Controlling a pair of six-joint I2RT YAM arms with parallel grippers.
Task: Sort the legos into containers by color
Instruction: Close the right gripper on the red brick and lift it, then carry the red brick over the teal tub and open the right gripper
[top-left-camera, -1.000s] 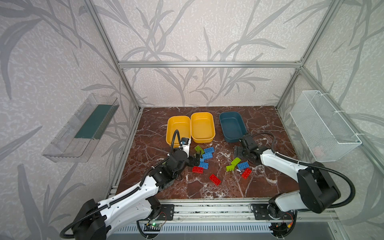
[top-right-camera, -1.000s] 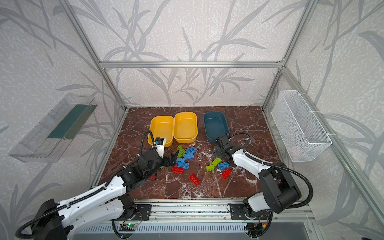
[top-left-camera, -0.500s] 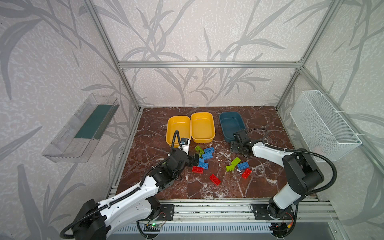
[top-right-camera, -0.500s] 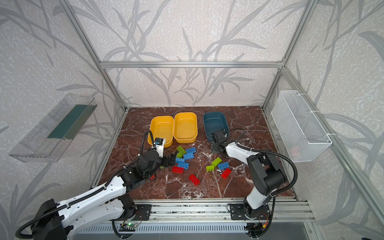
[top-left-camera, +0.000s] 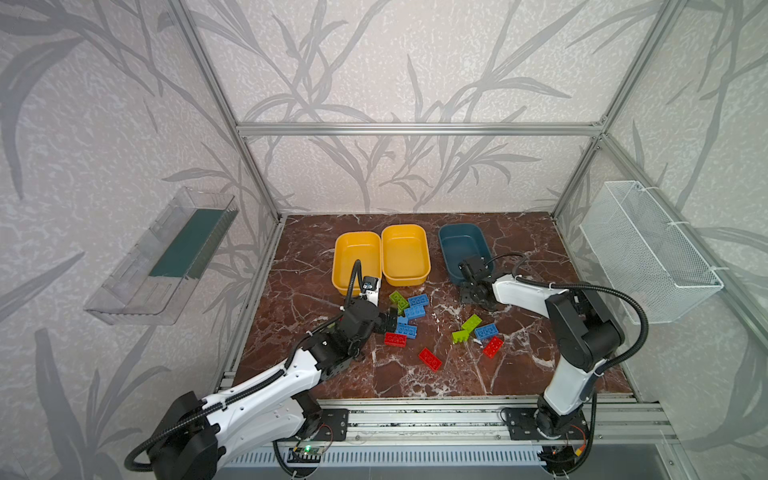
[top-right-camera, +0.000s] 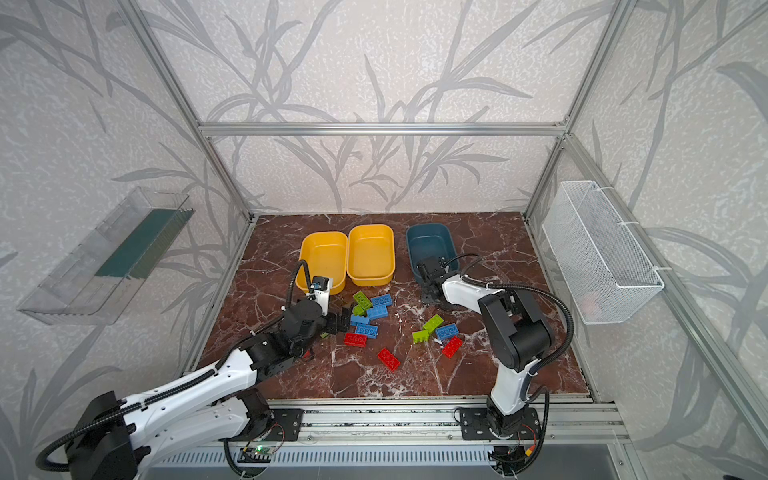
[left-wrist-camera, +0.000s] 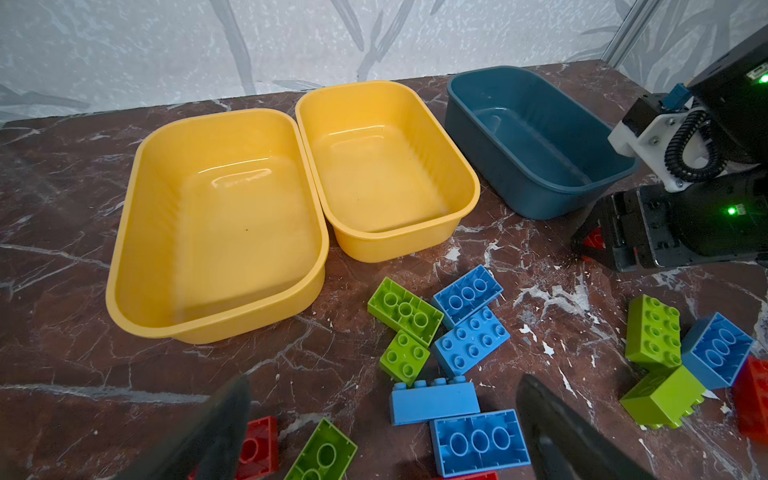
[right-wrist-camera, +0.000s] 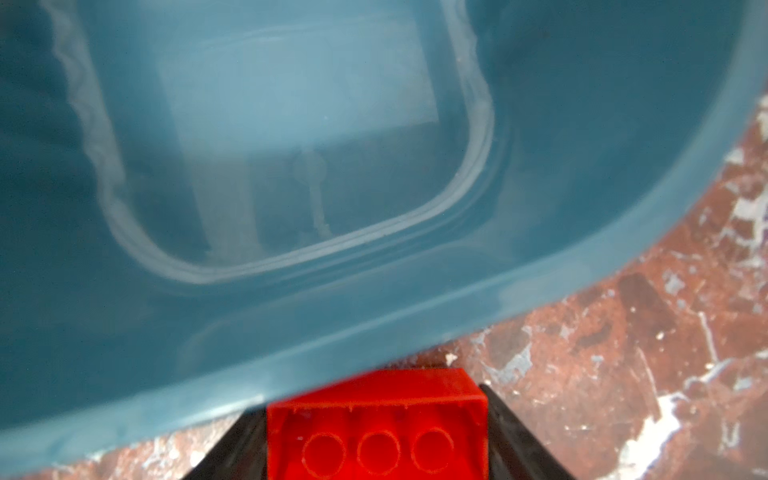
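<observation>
I see right end effector (right-wrist-camera: 374, 401) clamped on small red studded plastic brick (right-wrist-camera: 376, 432), fingers pressing both sides, just beside dark teal plastic tub (right-wrist-camera: 374, 328) rim. Left end effector (left-wrist-camera: 384, 388) spread wide, gripping nothing, over loose bricks (top-left-camera: 405, 328) on marble surface (top-left-camera: 415, 382).

Red, blue, green legos (top-left-camera: 417, 300) scattered before three tubs (top-left-camera: 405, 280)

The marble surface (top-left-camera: 519, 374) carries two yellow tubs (top-left-camera: 357, 259) and a teal tub (top-left-camera: 461, 245) mid-frame, with loose legos (top-left-camera: 417, 300) below them.
</observation>
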